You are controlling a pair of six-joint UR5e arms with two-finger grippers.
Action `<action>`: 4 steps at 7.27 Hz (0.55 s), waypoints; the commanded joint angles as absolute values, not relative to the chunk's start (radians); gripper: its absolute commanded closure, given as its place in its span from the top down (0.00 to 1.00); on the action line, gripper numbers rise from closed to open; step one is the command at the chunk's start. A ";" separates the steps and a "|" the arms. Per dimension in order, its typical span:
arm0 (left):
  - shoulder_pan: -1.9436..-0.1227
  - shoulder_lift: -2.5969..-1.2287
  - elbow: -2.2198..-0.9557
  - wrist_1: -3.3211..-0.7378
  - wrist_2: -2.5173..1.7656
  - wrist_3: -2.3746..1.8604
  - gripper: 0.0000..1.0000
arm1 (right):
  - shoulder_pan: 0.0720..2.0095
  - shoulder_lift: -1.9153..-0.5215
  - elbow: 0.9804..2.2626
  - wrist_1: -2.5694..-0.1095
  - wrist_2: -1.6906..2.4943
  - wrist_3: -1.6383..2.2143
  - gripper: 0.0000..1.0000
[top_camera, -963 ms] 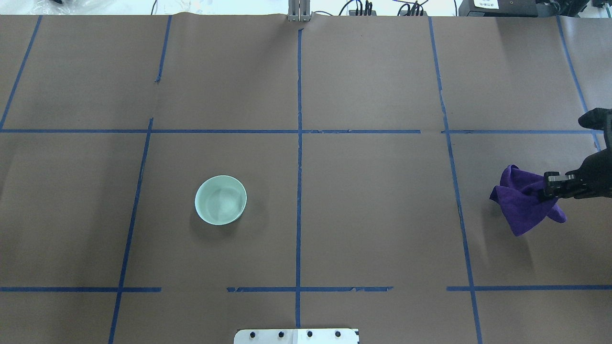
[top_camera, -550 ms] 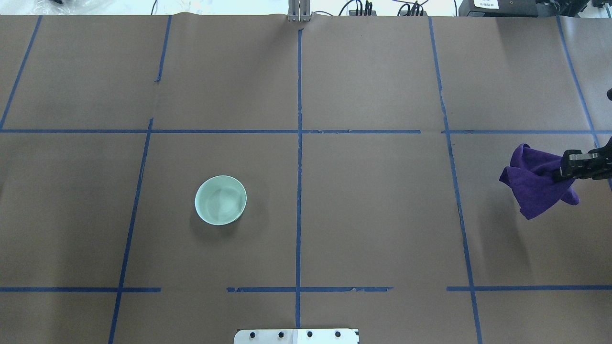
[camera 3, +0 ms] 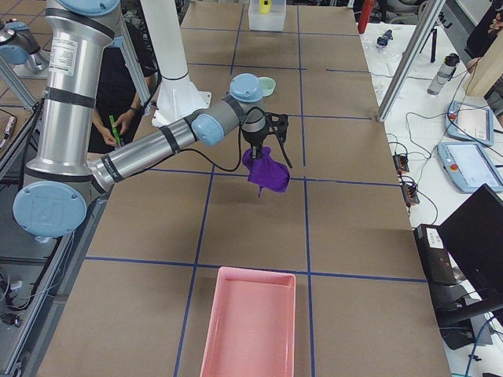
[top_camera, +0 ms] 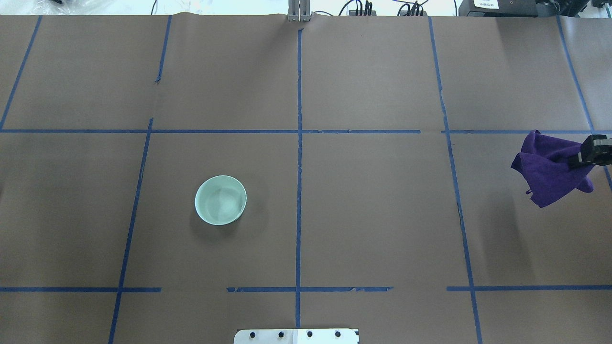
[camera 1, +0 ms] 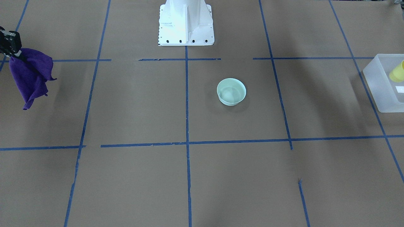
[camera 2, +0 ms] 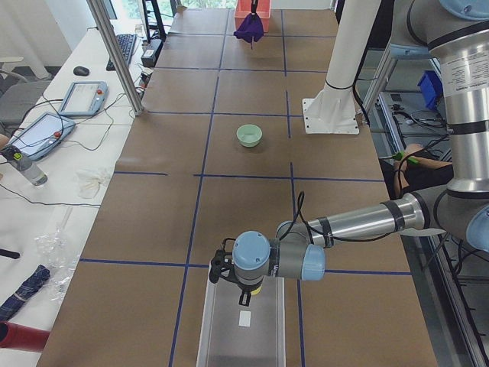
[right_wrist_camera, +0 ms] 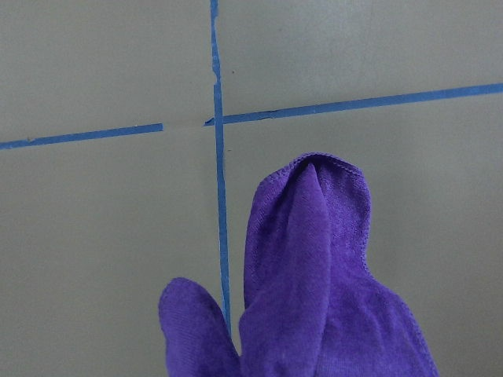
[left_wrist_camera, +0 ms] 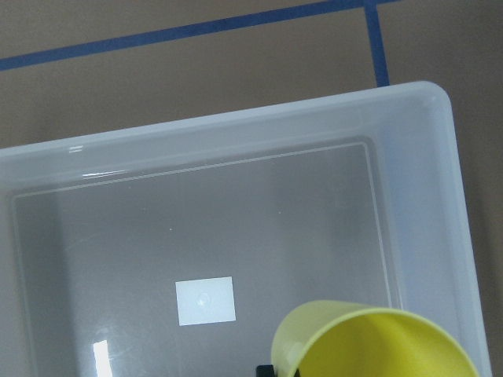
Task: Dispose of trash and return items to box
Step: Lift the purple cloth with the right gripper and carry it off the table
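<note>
Purple cloth (camera 1: 30, 75) hangs limp at nine o'clock in the front-facing view, pinched tight in the right claw (camera 1: 14, 50) and clear of the worktop (camera 1: 132, 104). Soft and light, it should hold best by a bunched fold. At three o'clock the yellow cup (camera 1: 398, 72) tilts over the frosted box (camera 1: 378, 91).

Overhead, a mint bowl (top_camera: 220, 199) sits toward eight o'clock, well apart from the cloth.

From the left end, the left claw (camera 2: 243, 297) hovers above the box at six o'clock; whether it grips I cannot tell.

Its wrist view shows the cup's rim at five o'clock over the box floor. The cup looks like thin, light, probably slick plastic, best pinched across the wall near the rim.
</note>
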State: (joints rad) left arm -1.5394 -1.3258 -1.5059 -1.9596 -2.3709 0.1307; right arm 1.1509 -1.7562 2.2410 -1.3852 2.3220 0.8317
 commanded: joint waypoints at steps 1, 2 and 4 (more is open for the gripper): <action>-1.484 -1.325 -1.444 -2.093 -2.396 0.071 0.00 | 1.207 -1.738 2.244 -1.385 2.342 0.810 0.00; -1.468 -1.325 -1.415 -2.136 -2.398 0.063 0.00 | 1.238 -1.735 2.249 -1.385 2.356 0.808 0.00; -1.457 -1.338 -1.404 -2.161 -2.398 0.057 0.42 | 1.258 -1.720 2.250 -1.385 2.358 0.807 0.00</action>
